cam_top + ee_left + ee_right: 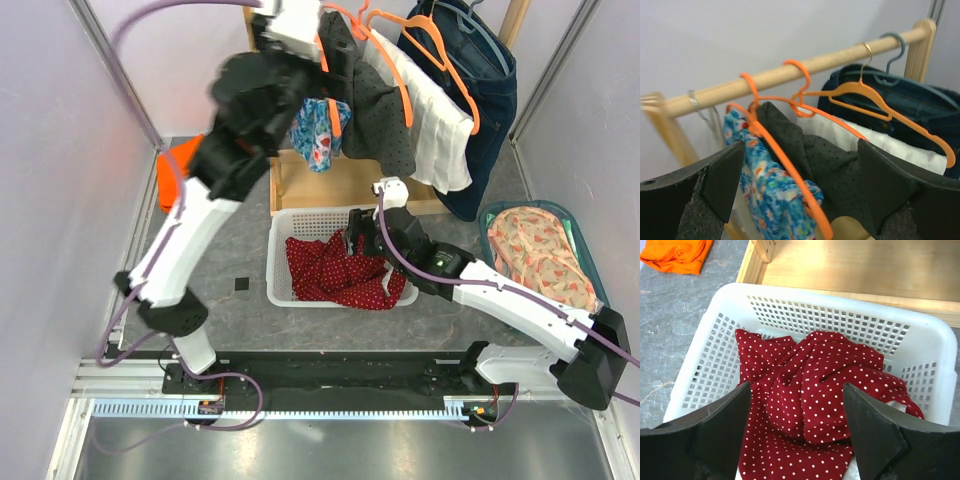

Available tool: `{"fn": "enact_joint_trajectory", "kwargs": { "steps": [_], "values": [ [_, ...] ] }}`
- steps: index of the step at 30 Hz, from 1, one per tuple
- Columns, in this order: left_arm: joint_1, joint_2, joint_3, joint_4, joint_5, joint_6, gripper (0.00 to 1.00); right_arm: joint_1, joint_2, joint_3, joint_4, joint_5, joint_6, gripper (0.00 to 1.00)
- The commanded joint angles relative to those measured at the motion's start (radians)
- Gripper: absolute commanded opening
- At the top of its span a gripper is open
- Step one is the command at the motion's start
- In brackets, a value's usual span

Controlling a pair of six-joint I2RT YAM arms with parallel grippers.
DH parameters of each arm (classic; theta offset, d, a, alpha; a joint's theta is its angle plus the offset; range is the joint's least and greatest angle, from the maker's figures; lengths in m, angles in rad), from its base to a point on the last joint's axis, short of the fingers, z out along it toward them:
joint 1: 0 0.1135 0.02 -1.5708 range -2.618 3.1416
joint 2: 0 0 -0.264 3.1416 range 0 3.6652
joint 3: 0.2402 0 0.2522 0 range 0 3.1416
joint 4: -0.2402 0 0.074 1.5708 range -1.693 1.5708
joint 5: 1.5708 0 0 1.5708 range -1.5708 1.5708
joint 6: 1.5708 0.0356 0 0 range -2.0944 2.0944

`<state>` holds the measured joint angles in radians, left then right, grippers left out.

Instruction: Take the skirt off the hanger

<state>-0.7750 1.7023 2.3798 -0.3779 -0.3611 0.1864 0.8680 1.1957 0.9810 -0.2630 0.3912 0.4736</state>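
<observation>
Landmark: white basket [278, 258].

Near side of it is bare grey table [240, 330] running back to the arm bases. A small black square [241, 285] sits just off its left wall.

Right gripper [796, 407] hangs over the basket's far half, just right of centre, fingers spread, nothing between them. Red dotted skirt [820, 380] lies crumpled inside the basket directly under it. Can't tell whether the fingertips touch the cloth. One fold seems to lap the near rim. Basket walls leave some free room beside the skirt, on the left and far sides.

- **Left of the basket:** orange cloth [677, 255] on the table, close to the pale side wall.
- **Right of it:** teal bin [488, 225] with floral fabric, near the other wall.
- **Just behind its far rim:** wooden rack base [850, 265].

Above and behind the basket is the wooden rail [790, 74]. Left gripper [800, 170] is up at it, jaws wide apart, holding nothing. It's crowded there:
- orange hangers [790, 165]
- blue floral garment [765, 185]
- dark dotted garment [820, 155]
- white garment [440, 140]
- jeans [490, 110] on a teal hanger [892, 45]

Garments hang edge to edge, with little gap between them. Pale walls close in left, right and far.
</observation>
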Motion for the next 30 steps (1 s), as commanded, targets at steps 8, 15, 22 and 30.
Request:
{"fn": "enact_joint_trajectory", "kwargs": {
  "steps": [8, 15, 22, 30],
  "values": [
    [-0.029, 0.235, 0.076, 0.118, -0.229, 0.091, 1.00, 0.005, -0.099, -0.076, -0.019, 0.049, -0.007, 0.81],
    [-0.014, 0.250, 0.056, 0.145, -0.271, 0.104, 1.00, 0.005, -0.120, -0.090, -0.033, 0.078, -0.009, 0.81],
    [0.057, 0.246, 0.025, 0.097, -0.276, 0.045, 0.99, 0.003, -0.127, -0.099, -0.038, 0.075, -0.006, 0.81],
    [0.105, 0.258, 0.025, 0.053, -0.222, 0.012, 0.70, 0.002, -0.113, -0.094, -0.036, 0.074, 0.007, 0.81]
  ]
}}
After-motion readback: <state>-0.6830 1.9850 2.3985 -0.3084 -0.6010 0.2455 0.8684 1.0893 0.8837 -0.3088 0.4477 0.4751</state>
